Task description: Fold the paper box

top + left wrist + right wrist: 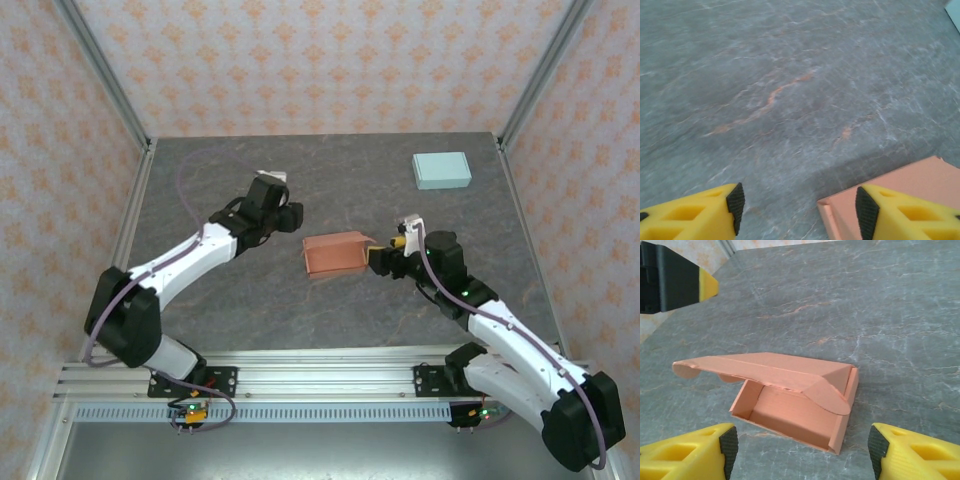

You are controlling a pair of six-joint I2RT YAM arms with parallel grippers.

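The left gripper [291, 216] hangs over the grey table [230, 300] left of centre, its jaws spread and holding nothing. Just to its right, mid-table, lies the paper box [333, 253] (salmon pink, its lid slanting half raised over the open tray). The right gripper [381, 259] sits just beside the box's right end, likewise released, its fingers parted wide with the box ahead of them rather than between them. Further back on the right rests a pale blue box [441, 170]
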